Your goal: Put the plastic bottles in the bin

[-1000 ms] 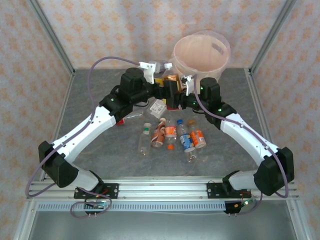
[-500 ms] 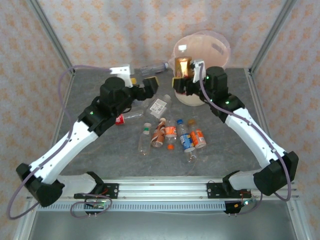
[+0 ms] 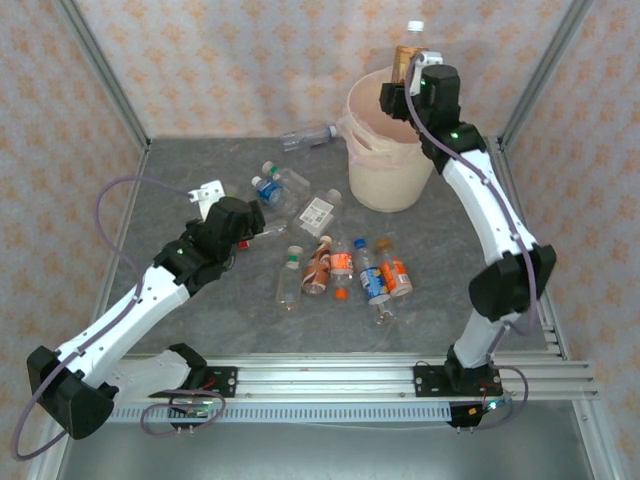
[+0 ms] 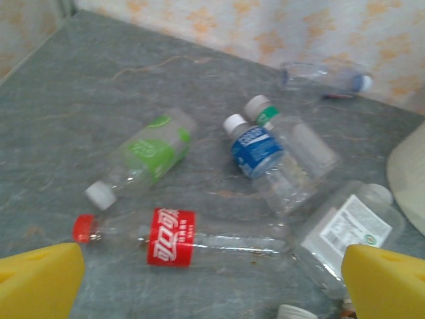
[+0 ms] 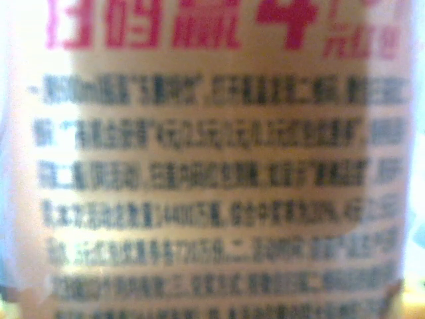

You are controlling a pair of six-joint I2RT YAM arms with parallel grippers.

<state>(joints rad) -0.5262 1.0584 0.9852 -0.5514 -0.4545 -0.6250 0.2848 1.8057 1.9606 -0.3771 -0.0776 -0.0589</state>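
- Pinches orange-label bottle (image 3: 404,52) in right pincer (image 3: 405,72), raised above bin (image 3: 385,185).
- Holds left pincer (image 4: 212,282) spread wide, low over worktop (image 4: 80,86).
- Just ahead, between its fingers (image 4: 40,282): red-label bottle (image 4: 171,237) lying flat; green-label bottle (image 4: 149,149) and blue-label bottle (image 4: 255,149) farther ahead.

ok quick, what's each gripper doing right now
left gripper: open, empty
right gripper: shut on a white-capped plastic bottle with an orange label

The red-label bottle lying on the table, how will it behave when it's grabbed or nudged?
The red-label bottle looks clear and empty, so it is probably very light. It lies on its side on the flat table, so a nudge would likely roll it. Its clear plastic wall may buckle under a squeeze and feel slippery.
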